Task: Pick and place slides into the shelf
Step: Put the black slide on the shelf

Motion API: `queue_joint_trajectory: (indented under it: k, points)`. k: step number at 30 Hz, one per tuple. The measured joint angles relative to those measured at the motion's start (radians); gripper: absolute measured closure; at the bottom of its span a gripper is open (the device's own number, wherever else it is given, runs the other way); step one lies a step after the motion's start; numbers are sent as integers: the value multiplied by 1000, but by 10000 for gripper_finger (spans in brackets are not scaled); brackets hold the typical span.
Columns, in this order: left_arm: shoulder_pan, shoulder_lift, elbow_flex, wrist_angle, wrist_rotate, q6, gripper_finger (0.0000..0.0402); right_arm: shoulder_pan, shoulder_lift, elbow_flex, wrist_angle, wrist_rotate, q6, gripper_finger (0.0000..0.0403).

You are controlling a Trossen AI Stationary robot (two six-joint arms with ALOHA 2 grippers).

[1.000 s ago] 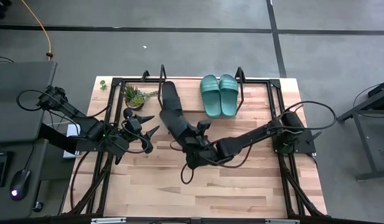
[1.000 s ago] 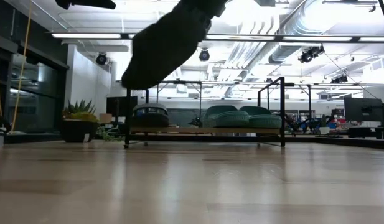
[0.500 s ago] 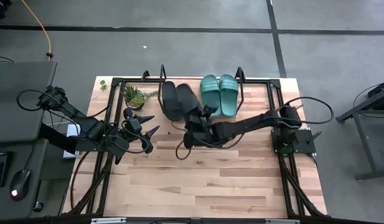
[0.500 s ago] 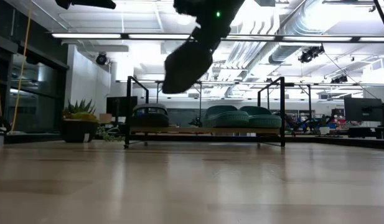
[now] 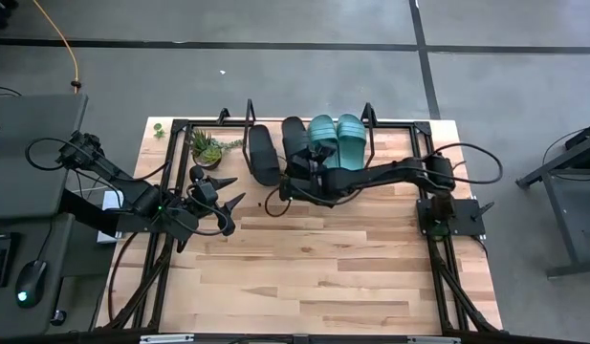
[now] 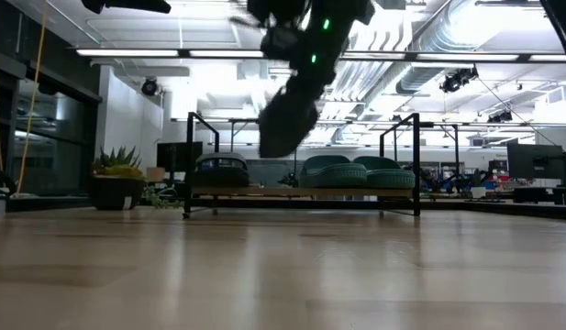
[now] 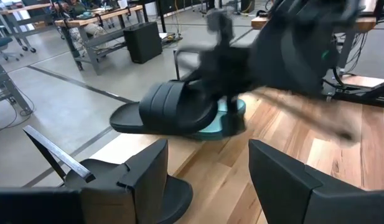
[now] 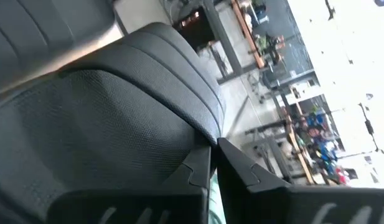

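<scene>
My right gripper (image 5: 309, 174) is shut on a black slide (image 5: 295, 141) and carries it above the shelf (image 5: 398, 151), between the other black slide (image 5: 259, 153) and the teal pair (image 5: 338, 143). Those three lie sole-down on the shelf's board. In the low view the carried slide (image 6: 287, 119) hangs tilted above the shelf (image 6: 301, 194). My left gripper (image 5: 237, 188) waits open over the table's left part; in the left wrist view its fingers (image 7: 148, 171) point at the carried slide (image 7: 173, 112). My right gripper holds the black slide by its near end (image 5: 300, 164), behind the strap (image 8: 148, 81), pinched between the two fingers (image 8: 198, 171). The fingers come level from the table's near side, along the slide. The slide is lifted clear, and its far end (image 6: 275, 145) tilts down above the shelf.
A small potted plant (image 5: 207, 148) stands by the shelf's left end. Black wire end frames (image 6: 189, 160) rise on both sides of the shelf. Bare wooden tabletop (image 5: 323, 268) lies between the shelf and the near edge.
My right gripper has travelled toward the table's far edge, carrying the black slide from over the table's middle to above the shelf. The slide has turned from slanting far-left to pointing straight at the far edge, beside the teal pair.
</scene>
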Motion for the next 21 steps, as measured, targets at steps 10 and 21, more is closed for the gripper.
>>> queue_joint_trajectory:
  k: [10, 21]
  points:
    - [0, 0, 0, 0, 0, 6, 195, -61, 70, 0, 98, -65, -58, 403]
    - [0, 0, 0, 0, 0, 8, 195, -75, 123, 0, 154, -122, -61, 403]
